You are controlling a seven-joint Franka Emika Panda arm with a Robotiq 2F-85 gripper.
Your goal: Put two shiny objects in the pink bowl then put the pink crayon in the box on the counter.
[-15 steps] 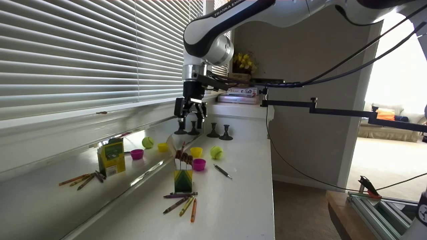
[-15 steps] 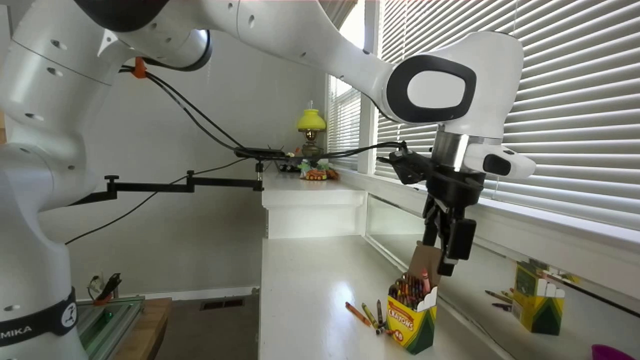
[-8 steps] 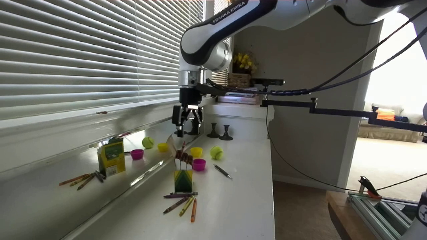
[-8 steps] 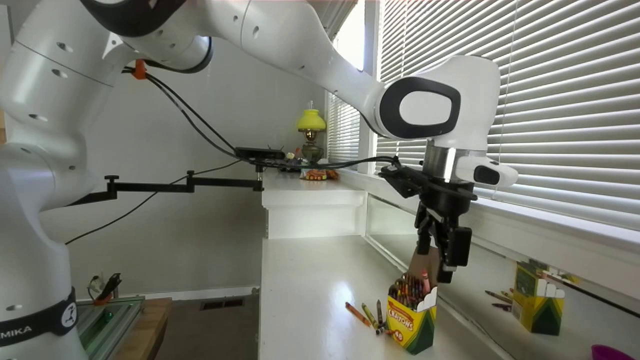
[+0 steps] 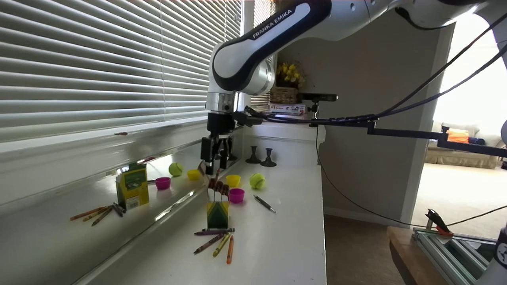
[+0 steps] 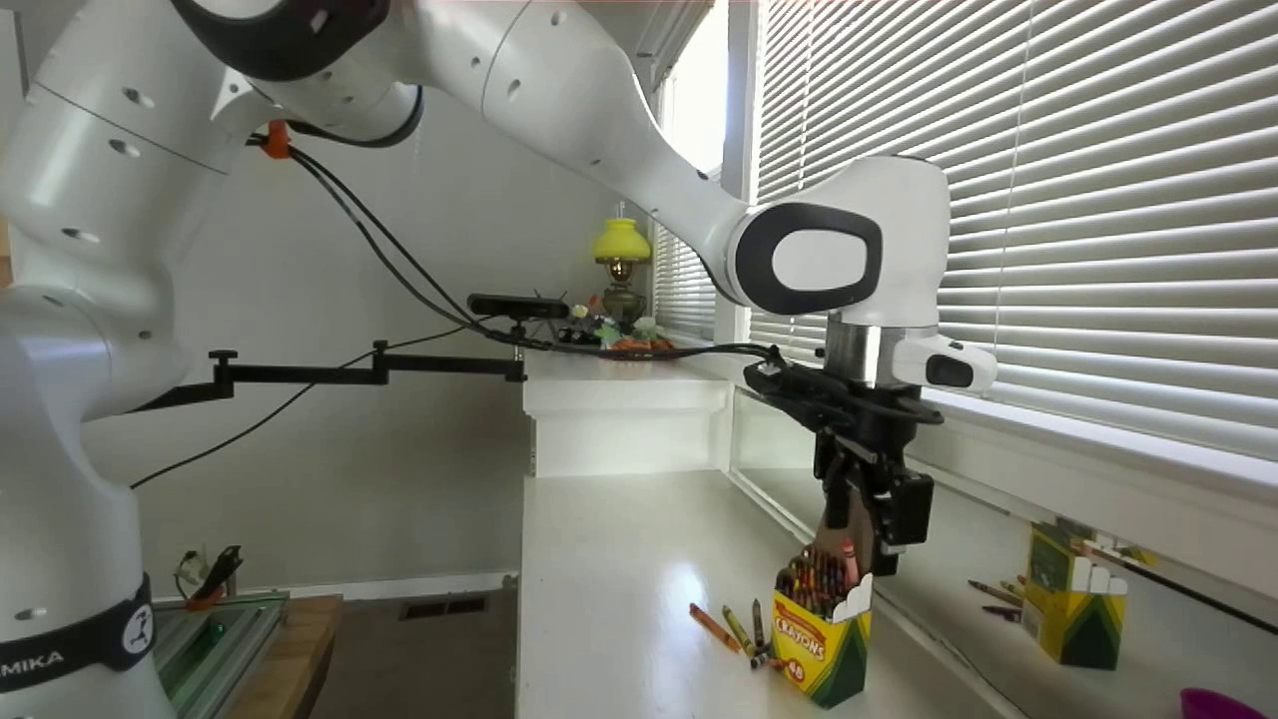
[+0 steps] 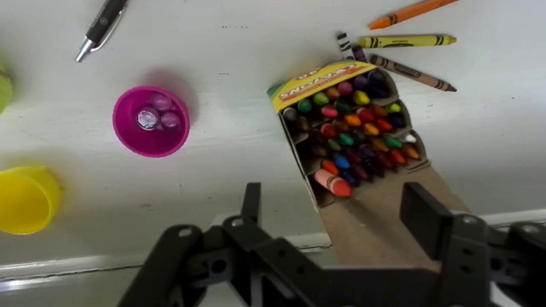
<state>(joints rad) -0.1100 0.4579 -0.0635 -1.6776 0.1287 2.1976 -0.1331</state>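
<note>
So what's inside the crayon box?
In the wrist view, crayons of many colours stand tips up in the crayon box; the pink crayon pokes out highest, beside the open flap. Their lower ends, down inside, are covered.

Window (image 6: 696, 115): burnt out, far behind the crayon box (image 6: 821, 639).
Worktop (image 6: 619, 599): glare left of the crayon box in an exterior view.
Doorway (image 5: 471, 99): overexposed, well apart from the crayon box.
Pink bowl (image 7: 150, 143): soft shadow towards the crayon box.
Crayons (image 7: 346, 139): deep shadow among them in the crayon box.

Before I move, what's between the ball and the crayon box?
The pink bowl, in an exterior view; likewise in the wrist view, with the ball cut off.
</note>
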